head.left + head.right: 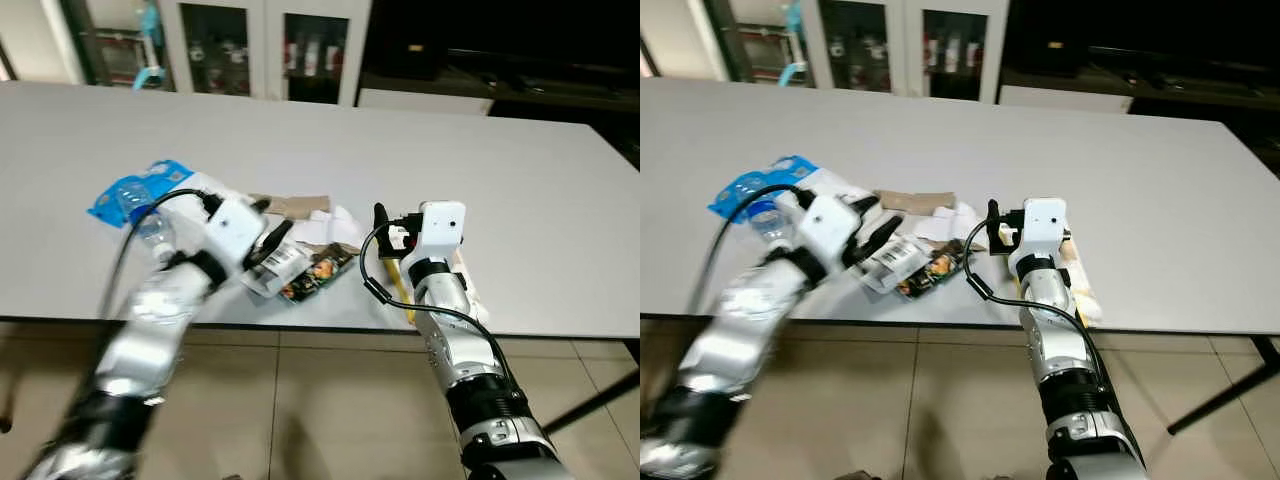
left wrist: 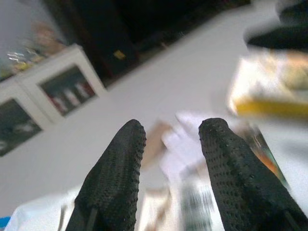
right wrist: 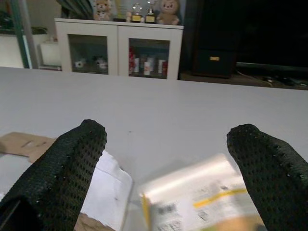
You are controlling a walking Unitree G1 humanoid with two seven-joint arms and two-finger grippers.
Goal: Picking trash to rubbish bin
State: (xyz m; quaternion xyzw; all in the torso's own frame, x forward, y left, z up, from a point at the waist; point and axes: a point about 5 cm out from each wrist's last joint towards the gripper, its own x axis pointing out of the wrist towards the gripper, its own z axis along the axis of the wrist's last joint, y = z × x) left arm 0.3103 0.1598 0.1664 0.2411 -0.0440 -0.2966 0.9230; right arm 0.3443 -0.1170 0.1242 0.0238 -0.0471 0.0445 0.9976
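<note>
Grey table point(image 1: 330, 140) holds the wrappers point(image 1: 300, 265) near its front edge, my left gripper point(image 1: 268, 238) spread above them, my right gripper point(image 3: 166, 161) wide apart over a yellow packet point(image 3: 202, 199), and a blurred, hasty pinch could shove trash off the edge.

The left arm point(image 1: 150, 330) is smeared with blur, and its lower part runs off the frame's bottom edge. In the left wrist view the trash point(image 2: 192, 202) between the fingers point(image 2: 120, 178) is too blurred to identify. The right arm point(image 1: 470, 370) hides most of the yellow packet point(image 1: 400, 278). The cabinet point(image 1: 265, 45) is cropped at the top.
</note>
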